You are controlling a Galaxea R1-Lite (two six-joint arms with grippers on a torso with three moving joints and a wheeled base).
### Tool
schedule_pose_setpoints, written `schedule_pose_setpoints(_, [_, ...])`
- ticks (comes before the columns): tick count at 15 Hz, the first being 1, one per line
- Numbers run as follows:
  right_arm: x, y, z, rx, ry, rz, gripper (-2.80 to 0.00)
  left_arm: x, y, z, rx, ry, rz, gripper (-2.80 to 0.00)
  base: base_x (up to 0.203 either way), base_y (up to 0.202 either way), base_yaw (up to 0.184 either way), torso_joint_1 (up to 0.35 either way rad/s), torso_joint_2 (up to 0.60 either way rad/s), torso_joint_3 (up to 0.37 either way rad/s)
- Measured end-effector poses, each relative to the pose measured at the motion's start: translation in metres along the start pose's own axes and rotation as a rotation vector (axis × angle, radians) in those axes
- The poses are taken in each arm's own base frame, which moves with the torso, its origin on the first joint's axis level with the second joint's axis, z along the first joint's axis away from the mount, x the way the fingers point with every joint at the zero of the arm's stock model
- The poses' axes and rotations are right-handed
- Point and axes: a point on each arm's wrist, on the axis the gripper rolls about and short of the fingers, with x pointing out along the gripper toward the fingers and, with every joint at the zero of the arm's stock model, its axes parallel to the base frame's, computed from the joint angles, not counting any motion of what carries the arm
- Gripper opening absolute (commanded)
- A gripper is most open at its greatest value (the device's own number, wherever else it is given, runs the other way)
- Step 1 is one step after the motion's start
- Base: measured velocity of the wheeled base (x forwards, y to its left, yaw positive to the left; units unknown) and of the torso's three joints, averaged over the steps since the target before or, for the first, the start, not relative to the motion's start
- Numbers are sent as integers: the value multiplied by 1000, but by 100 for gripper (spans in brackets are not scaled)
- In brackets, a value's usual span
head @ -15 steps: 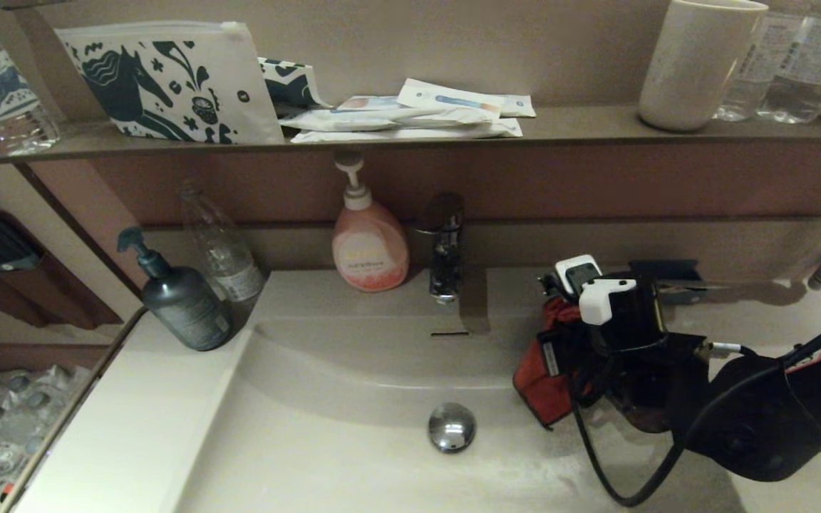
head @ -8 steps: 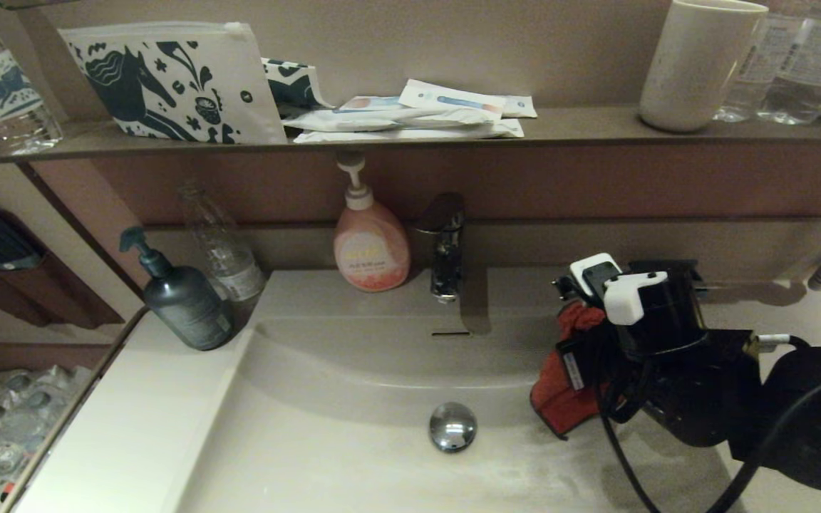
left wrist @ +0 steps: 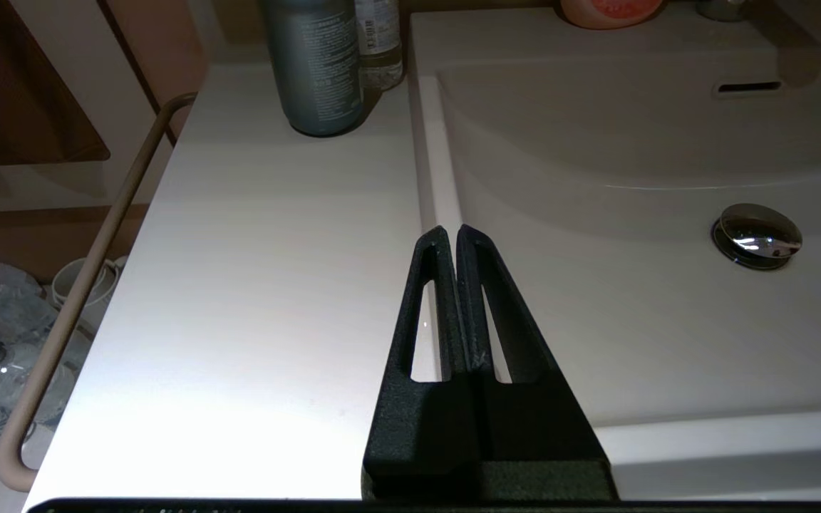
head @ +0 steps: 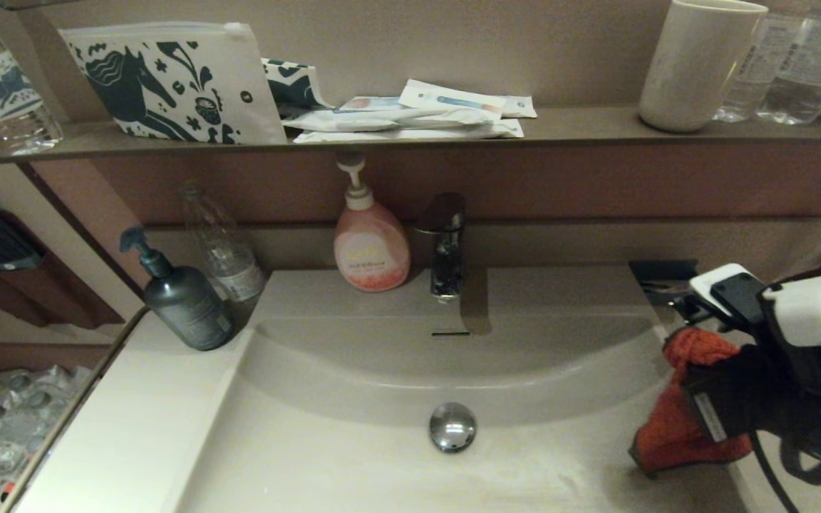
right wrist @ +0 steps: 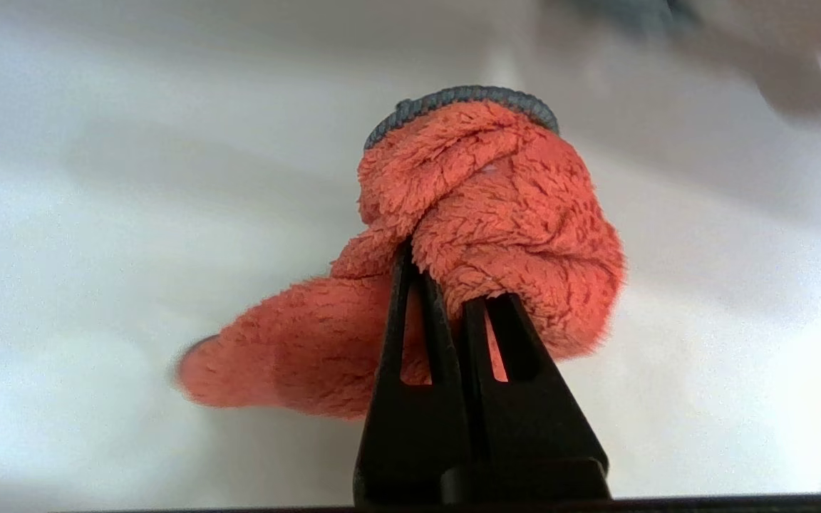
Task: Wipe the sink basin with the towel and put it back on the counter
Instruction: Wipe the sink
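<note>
towel point(head: 681, 420) at sink basin point(head: 353, 456) right edge | drain plug point(head: 452, 426) apparently mid-basin

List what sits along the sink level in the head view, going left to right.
Dark pump bottle → clear bottle → pink soap dispenser → faucet → towel in the right gripper.

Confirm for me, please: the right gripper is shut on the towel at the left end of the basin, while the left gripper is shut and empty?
Not quite. The right gripper is shut on the towel at the right end of the basin, not the left, as the head view shows. The left gripper is indeed shut and empty.
</note>
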Motion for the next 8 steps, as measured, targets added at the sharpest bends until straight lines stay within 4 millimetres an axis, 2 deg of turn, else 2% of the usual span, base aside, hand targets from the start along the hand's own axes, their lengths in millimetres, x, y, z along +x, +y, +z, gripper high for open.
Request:
schedule_pose_setpoints(3, [-30, -17, -25, -84, 109, 10, -280, 0, 0, 0, -1, 0, 0, -280, 0, 0, 0, 0, 0, 0])
schedule_pose_setpoints(5, [-45, -21, -39, -154, 158, 42, -280, 0, 0, 0, 0, 0, 0, -280, 0, 0, 0, 0, 0, 0])
schedule_pose_setpoints(8, [-55, -21, -54, -224, 201, 77, -280, 0, 0, 0, -1, 0, 0, -280, 0, 0, 0, 0, 0, 0])
